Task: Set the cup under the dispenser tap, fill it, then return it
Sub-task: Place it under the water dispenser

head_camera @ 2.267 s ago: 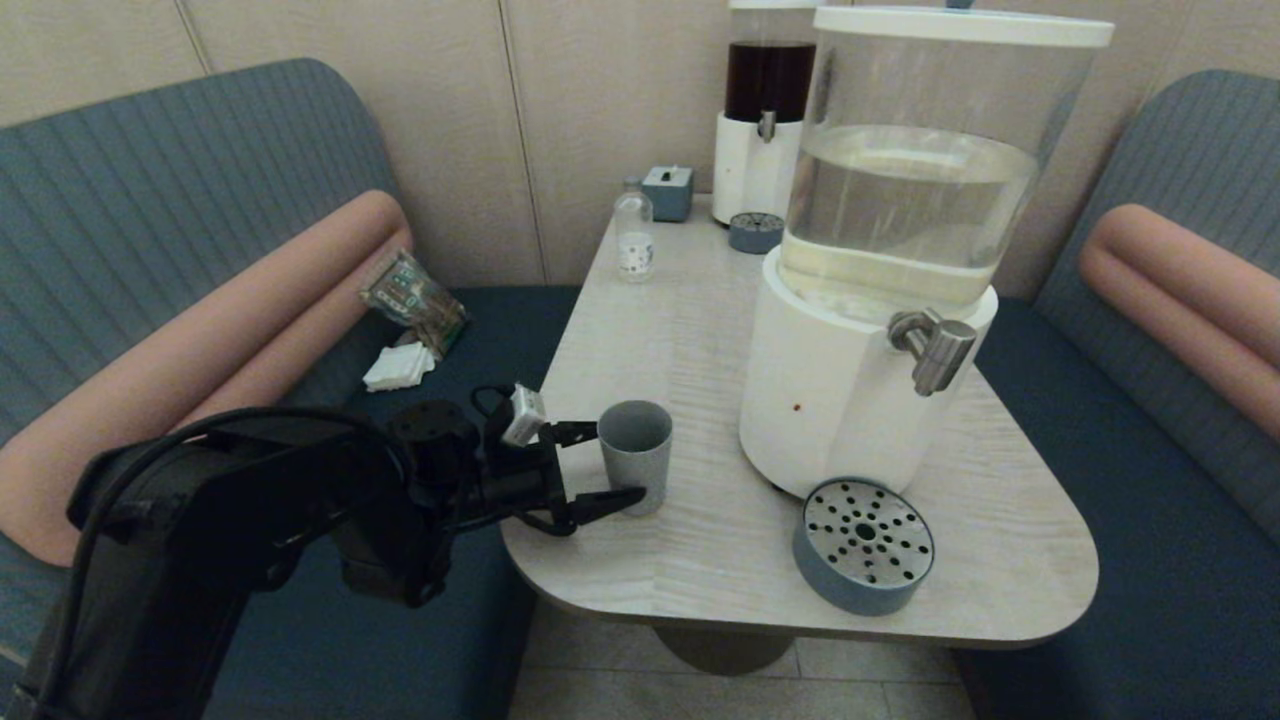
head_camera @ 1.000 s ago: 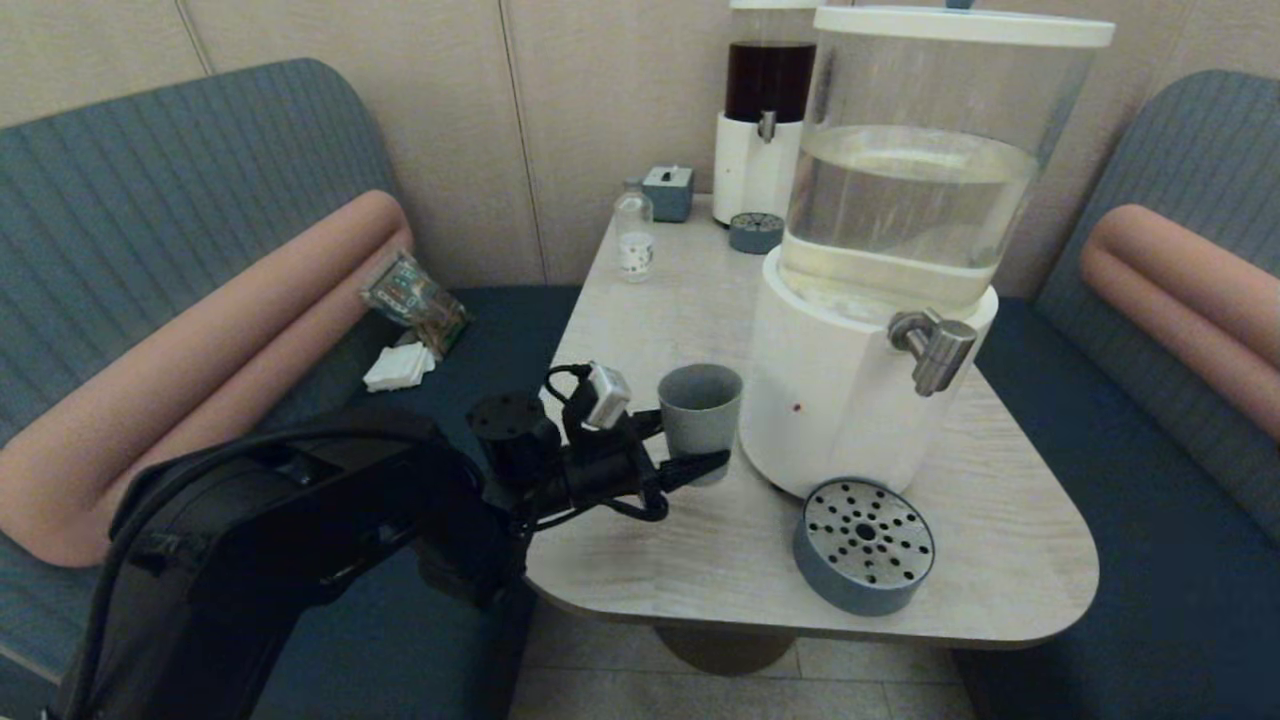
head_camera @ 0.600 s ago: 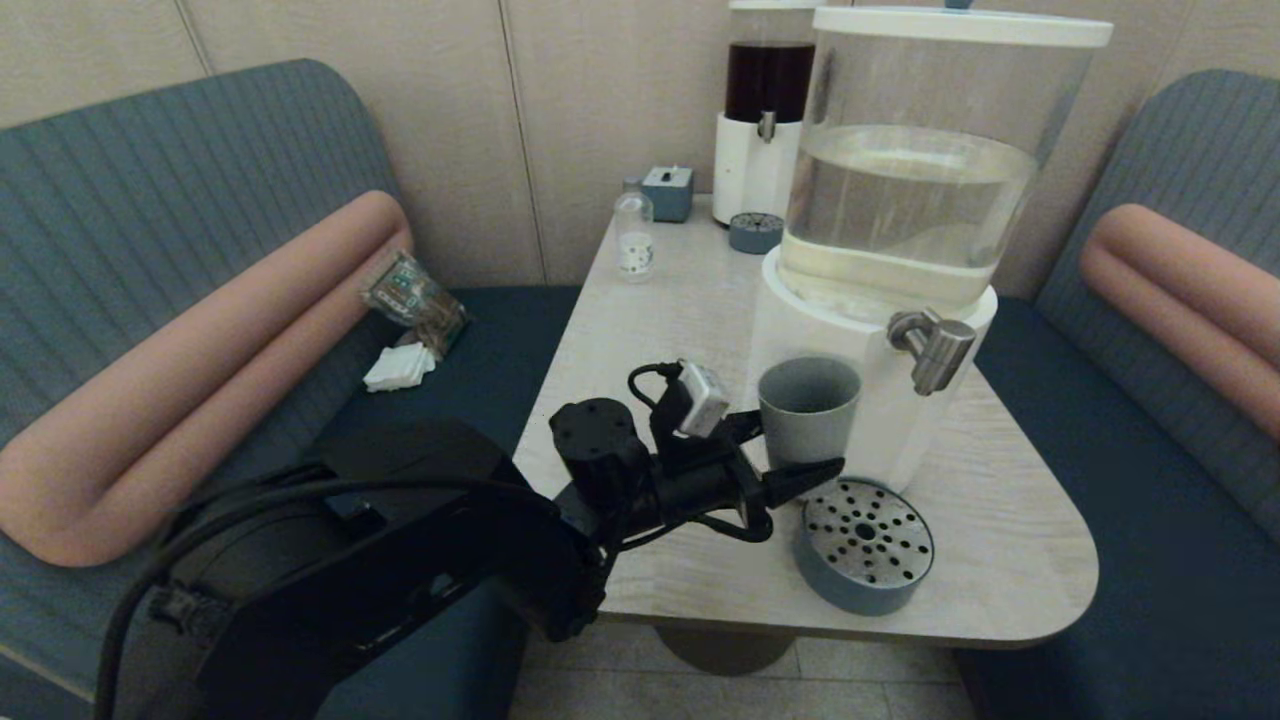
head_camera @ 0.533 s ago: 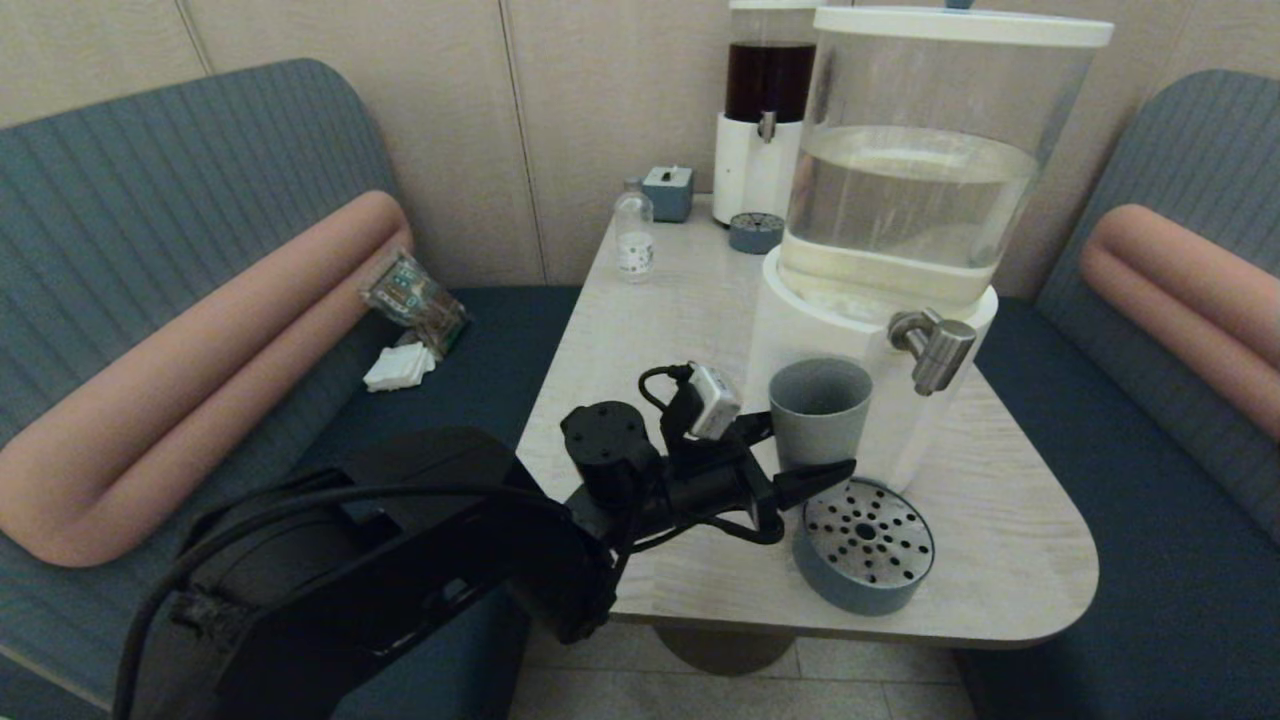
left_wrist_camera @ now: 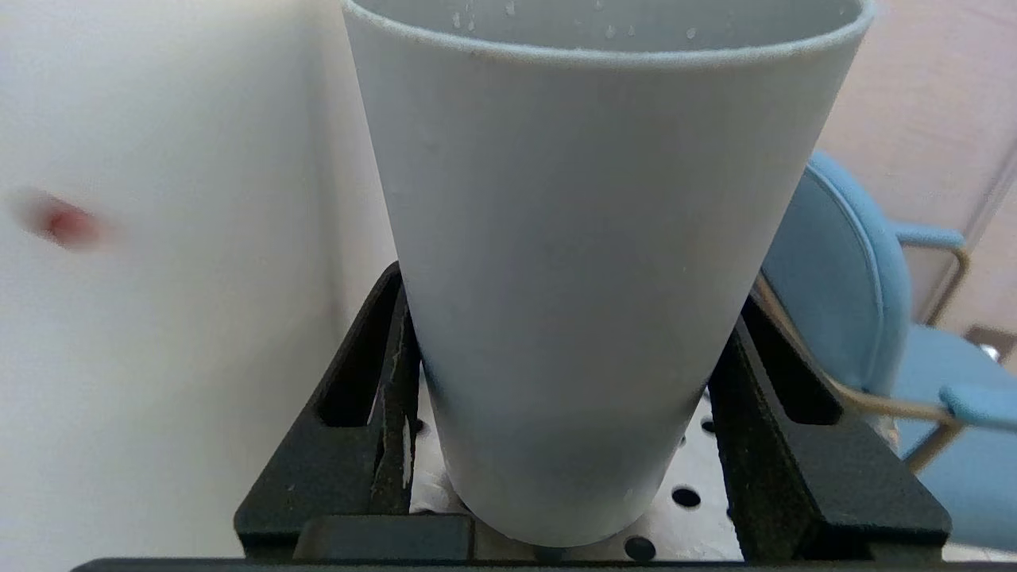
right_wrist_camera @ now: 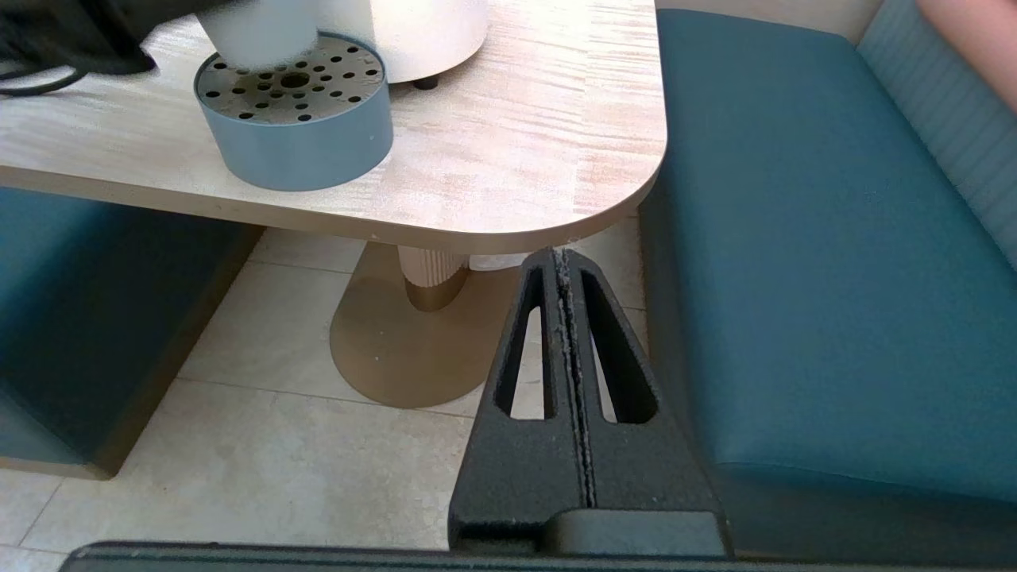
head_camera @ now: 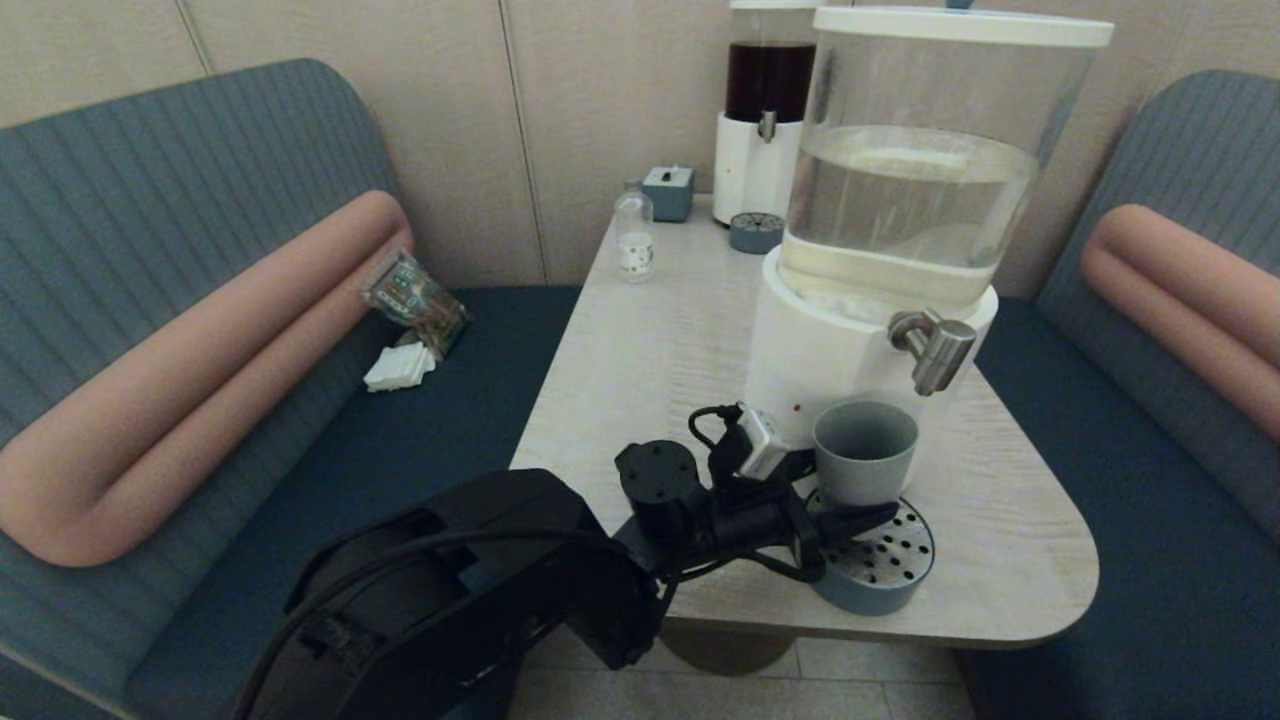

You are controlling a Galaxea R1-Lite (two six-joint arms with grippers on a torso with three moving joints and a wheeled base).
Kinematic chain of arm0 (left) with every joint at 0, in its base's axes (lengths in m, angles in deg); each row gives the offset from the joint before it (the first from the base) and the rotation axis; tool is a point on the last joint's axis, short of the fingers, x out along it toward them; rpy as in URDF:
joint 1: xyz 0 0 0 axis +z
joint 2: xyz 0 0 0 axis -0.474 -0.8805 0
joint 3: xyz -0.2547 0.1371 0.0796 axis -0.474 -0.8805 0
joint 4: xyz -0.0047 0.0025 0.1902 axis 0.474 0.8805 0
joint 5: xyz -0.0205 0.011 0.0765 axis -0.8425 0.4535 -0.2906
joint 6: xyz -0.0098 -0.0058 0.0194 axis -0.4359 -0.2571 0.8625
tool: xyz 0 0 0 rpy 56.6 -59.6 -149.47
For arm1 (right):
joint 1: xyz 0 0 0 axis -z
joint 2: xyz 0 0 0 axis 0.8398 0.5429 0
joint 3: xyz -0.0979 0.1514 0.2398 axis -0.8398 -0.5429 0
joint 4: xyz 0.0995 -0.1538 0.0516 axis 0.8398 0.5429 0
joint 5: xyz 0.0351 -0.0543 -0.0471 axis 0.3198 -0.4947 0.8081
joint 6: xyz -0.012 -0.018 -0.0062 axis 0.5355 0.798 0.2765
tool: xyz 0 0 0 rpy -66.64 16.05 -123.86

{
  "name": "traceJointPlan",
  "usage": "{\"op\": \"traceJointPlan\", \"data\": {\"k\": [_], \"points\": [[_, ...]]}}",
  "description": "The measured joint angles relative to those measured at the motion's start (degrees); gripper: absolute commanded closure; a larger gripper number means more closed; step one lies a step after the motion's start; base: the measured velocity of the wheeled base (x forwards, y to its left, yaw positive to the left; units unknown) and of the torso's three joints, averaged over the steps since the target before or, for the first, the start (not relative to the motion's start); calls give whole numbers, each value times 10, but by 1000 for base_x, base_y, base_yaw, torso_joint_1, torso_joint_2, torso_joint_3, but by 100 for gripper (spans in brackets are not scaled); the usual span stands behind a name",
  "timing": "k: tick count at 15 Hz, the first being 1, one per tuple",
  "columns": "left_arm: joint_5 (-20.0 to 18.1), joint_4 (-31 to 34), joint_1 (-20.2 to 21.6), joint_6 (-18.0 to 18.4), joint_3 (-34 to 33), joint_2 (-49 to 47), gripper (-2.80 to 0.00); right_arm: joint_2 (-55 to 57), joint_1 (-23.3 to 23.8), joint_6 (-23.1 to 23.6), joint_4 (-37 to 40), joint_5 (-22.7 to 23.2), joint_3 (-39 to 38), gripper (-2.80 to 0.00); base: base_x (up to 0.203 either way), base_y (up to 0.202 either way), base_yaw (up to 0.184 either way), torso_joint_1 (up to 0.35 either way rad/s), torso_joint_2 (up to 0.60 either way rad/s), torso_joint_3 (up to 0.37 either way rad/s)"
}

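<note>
- Matte grey-blue tapered cup (head_camera: 865, 452), head view: upright over the perforated round drain tray (head_camera: 880, 565), at seven o'clock below the brushed-steel dispenser tap (head_camera: 935, 350), clamped by the left gripper (head_camera: 845, 495).
- Left wrist view: black fingers (left_wrist_camera: 373, 397) press both cup (left_wrist_camera: 588, 278) sides.
- Right wrist view: right gripper (right_wrist_camera: 566, 274) fingers pressed together, low beside the table edge (right_wrist_camera: 508, 230).

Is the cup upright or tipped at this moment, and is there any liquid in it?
Upright: the cup, held in the left tool, has its mouth facing up over the drip tray. No liquid shows inside, only droplets near the rim.
</note>
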Motion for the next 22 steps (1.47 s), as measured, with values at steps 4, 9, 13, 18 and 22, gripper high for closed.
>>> {"op": "traceJointPlan", "data": {"k": [4, 9, 13, 18, 22], "points": [[0, 0, 0, -4, 54, -37, 0, 0, 0, 0, 0, 0, 0, 0, 0, 0, 0, 0, 0, 0], [0, -3, 0, -7, 115, -77, 0, 0, 0, 0, 0, 0, 0, 0, 0, 0, 0, 0, 0, 0], [-1, -2, 0, -7, 123, -85, -280, 0, 0, 0, 0, 0, 0, 0, 0, 0, 0, 0, 0, 0], [-3, 2, 0, -8, 151, -91, -280, 0, 0, 0, 0, 0, 0, 0, 0, 0, 0, 0, 0, 0], [-4, 2, 3, -8, 144, -81, -280, 0, 0, 0, 0, 0, 0, 0, 0, 0, 0, 0, 0, 0]]}}
